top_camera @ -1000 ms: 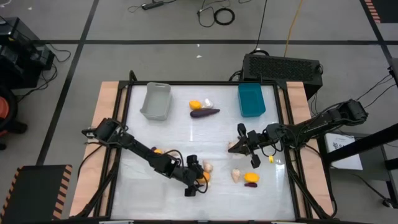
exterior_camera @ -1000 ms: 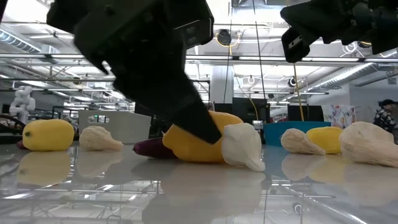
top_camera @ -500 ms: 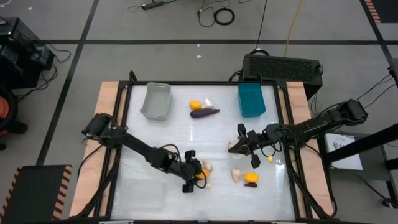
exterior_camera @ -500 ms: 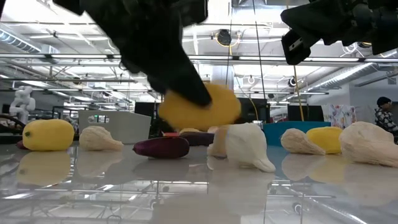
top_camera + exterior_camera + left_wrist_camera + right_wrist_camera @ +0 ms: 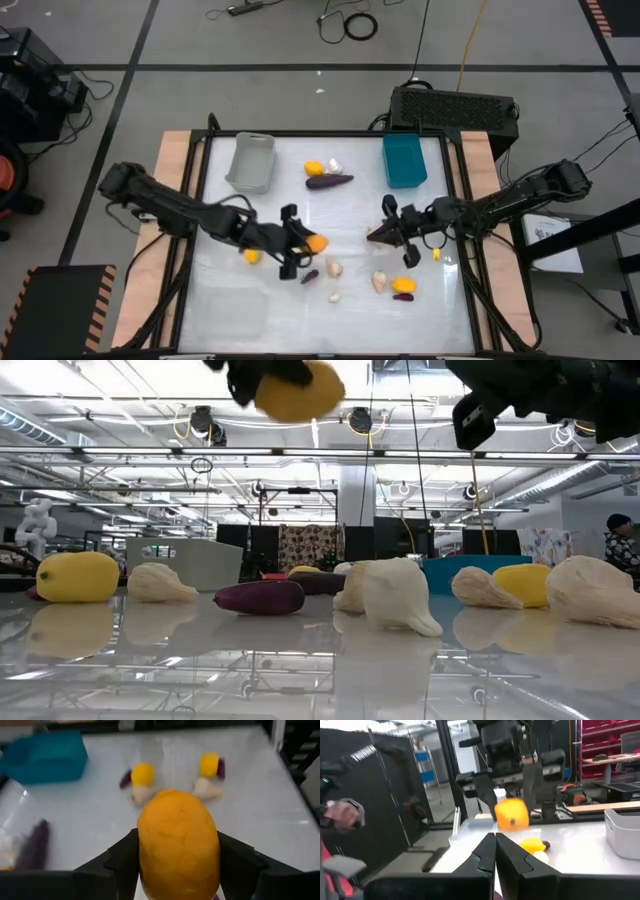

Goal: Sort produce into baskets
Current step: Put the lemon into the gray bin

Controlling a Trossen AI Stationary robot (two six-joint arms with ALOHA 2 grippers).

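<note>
Orange plastic fruit (image 5: 316, 241) sits clamped in my left gripper (image 5: 300, 250), left of centre in the overhead frame, and in the table-level shot it rides high at the top of the picture, clear of the surface. From the wrist I see both fingers (image 5: 120, 860) pressing its flanks across the middle, which looks like the right place: it's rounded and glossy, so I judge it slippery, light and rigid, and any hold off the widest part could squirt it out.

Upper left of the table, the grey basket (image 5: 251, 162) waits, and I can't see anything in it from above. In the upper middle lie a yellow fruit (image 5: 314, 168) and a purple eggplant (image 5: 329, 181), just beside each other. The teal basket (image 5: 404, 160) sits upper right.

Lower centre, a garlic bulb (image 5: 333, 267) rests on the white table (image 5: 300, 210), near a small purple piece (image 5: 309, 275). Those bulbs look lumpy and tapered; I'd take them across the fat belly.

Right of centre, my right gripper (image 5: 383, 233) hangs above the table with its fingers pressed together, holding nothing that I can see. Below it, another yellow fruit (image 5: 405, 285) and a beige bulb (image 5: 379, 282) lie close together.
</note>
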